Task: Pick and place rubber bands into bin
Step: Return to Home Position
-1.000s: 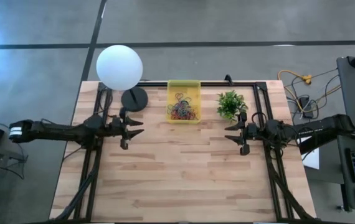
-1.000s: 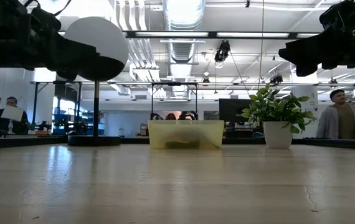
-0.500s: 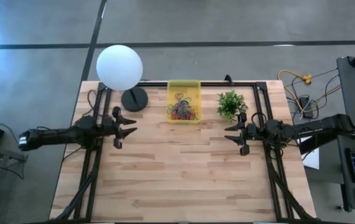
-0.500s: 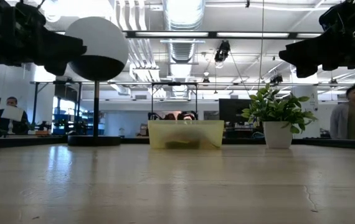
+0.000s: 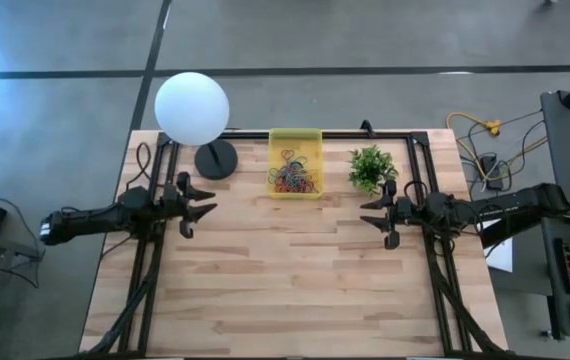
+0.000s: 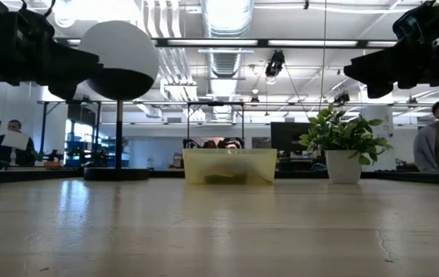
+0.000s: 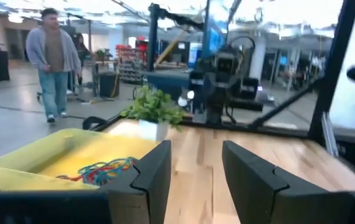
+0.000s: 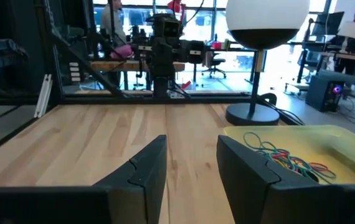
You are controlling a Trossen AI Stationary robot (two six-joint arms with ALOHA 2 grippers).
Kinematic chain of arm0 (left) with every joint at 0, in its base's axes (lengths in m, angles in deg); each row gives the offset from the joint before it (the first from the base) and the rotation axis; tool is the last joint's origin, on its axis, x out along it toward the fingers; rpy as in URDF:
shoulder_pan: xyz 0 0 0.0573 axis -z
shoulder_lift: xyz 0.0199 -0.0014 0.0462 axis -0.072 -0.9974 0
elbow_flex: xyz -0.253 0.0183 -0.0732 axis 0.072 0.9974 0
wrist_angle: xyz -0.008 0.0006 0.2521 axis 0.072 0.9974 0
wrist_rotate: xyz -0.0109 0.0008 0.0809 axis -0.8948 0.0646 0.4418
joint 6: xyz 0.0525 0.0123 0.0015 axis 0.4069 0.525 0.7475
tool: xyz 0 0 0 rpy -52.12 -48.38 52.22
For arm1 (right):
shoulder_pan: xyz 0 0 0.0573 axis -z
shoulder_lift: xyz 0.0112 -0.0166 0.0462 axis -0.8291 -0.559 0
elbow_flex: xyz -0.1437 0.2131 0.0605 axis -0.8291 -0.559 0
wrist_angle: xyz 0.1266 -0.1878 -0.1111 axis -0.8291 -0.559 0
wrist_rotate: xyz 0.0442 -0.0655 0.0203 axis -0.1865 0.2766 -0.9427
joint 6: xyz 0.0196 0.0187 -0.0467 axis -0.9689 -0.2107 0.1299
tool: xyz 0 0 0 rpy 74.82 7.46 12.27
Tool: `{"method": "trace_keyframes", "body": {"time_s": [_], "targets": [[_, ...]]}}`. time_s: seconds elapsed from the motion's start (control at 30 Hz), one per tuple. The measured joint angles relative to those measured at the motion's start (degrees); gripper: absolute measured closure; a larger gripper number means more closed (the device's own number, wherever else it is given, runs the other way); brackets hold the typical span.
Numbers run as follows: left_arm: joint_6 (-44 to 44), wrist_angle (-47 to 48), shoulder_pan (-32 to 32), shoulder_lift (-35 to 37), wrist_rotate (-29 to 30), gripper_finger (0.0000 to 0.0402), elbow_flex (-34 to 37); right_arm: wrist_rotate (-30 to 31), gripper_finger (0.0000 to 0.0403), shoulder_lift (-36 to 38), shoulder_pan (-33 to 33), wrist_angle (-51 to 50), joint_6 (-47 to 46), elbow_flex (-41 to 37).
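Left end effector hovers above the worktop, left of the bin and a bit forward of it. Its fingers are spread partway apart with nothing between them. White globe lamp stands just left of the bin, its black base near the bin's left wall, not touching. The bin, translucent yellow, sits at the middle of the worktop's back edge. Rubber bands lie in a tangled pile inside the bin, bunched in its front half; red, blue, green and orange loops show. Small potted plant stands just right of the bin, apart from it. Right end effector hovers right of the bin, just forward of the plant, with a similar gap between its fingers and nothing held. The two end effectors face each other, well apart. Person in grey top is in the room beyond the bin, far right.
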Motion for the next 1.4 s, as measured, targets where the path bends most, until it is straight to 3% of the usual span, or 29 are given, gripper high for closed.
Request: {"method": "trace_keyframes", "body": {"time_s": [0.67, 0.9, 1.07, 1.4], "targets": [[0.9, 2.9, 4.6, -0.2, 1.1, 0.0272, 0.0, 1.3, 0.0275, 9.2, -4.5, -3.9, 5.6, 0.1], [2.8, 3.0, 4.9, 0.0, 1.1, 0.0272, 0.0, 5.0, 0.0275, 13.7, -7.7, -4.1, 10.8, 0.1], [2.8, 3.0, 4.9, 0.0, 1.1, 0.0272, 0.0, 11.9, 0.0275, 17.3, -8.3, -4.2, 13.6, 0.1], [2.6, 3.0, 4.8, 0.0, 1.1, 0.0272, 0.0, 11.5, 0.0275, 27.0, -8.3, -11.5, 18.3, 0.1]]}}
